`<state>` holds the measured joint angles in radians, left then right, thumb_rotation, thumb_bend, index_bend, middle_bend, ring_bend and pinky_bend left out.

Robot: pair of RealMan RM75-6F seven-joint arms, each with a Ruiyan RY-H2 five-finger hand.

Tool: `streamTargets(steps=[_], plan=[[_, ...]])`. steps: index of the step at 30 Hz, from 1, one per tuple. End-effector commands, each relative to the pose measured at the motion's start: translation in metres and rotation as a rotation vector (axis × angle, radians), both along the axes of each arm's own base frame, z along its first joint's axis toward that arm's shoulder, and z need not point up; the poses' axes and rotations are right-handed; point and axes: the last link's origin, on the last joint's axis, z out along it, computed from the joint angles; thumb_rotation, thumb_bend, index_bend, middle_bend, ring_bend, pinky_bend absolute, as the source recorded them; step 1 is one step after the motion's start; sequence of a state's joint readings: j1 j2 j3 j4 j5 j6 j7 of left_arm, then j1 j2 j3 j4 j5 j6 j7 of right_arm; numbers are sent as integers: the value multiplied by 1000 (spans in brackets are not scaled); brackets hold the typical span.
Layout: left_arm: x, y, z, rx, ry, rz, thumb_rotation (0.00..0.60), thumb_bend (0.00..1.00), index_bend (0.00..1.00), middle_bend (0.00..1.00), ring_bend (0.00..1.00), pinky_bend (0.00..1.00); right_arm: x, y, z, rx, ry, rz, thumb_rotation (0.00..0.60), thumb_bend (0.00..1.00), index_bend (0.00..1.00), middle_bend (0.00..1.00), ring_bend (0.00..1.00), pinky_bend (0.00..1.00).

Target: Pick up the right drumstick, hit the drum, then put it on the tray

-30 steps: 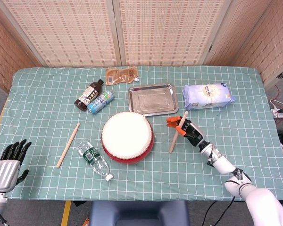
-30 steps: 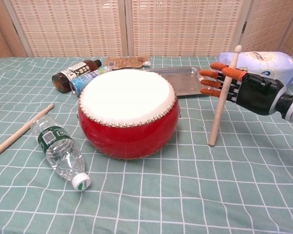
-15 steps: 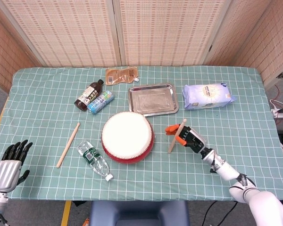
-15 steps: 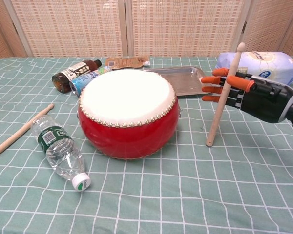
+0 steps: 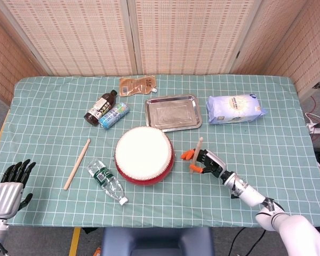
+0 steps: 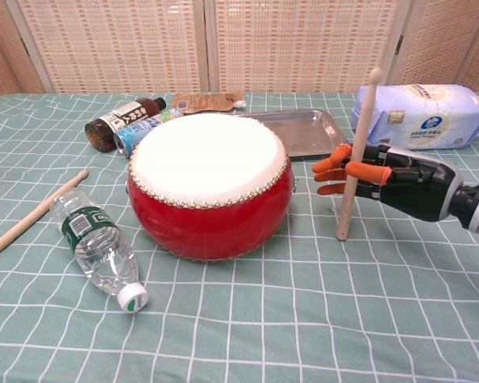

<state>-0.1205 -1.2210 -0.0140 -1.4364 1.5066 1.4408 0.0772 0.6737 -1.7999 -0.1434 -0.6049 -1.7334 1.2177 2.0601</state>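
My right hand (image 6: 399,182) reaches in low from the right, thumb and straight fingers on either side of the right drumstick (image 6: 357,152), which stands nearly upright just right of the drum (image 6: 210,187), its butt at the cloth. My left hand (image 5: 12,183) rests at the near left corner, fingers loosely apart, holding nothing; the chest view doesn't show it. The stick shows in front of the fingers, but I cannot tell how firm the grip is. Since a second ago the hand has come lower and nearer, and the stick stands straighter. The tray (image 5: 173,112) lies beyond the drum.
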Motion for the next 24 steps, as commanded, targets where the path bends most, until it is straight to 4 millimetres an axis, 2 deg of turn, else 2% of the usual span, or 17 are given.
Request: streamTargets(steps=[1,6,13,24], plan=[[0,0,0,-1,-1,-1,600,241,32,0,0,79,1,0,-3,1,14,0,570,171,555,381,292,280],[-1,0,-1,-3,-1,1,600,240,32,0,0,78,3,1,-7,-4,36,0,571,55,647,437,346,308],[-2,0,-2,-7,-2,5,600,240,32,0,0,77,6,0,-14,-4,63,-5,574,53,816,549,470,370],[-4,0,-3,-11,-2,11,600,240,32,0,0,73,10,2,-26,10,108,10,576,53,880,593,508,396]])
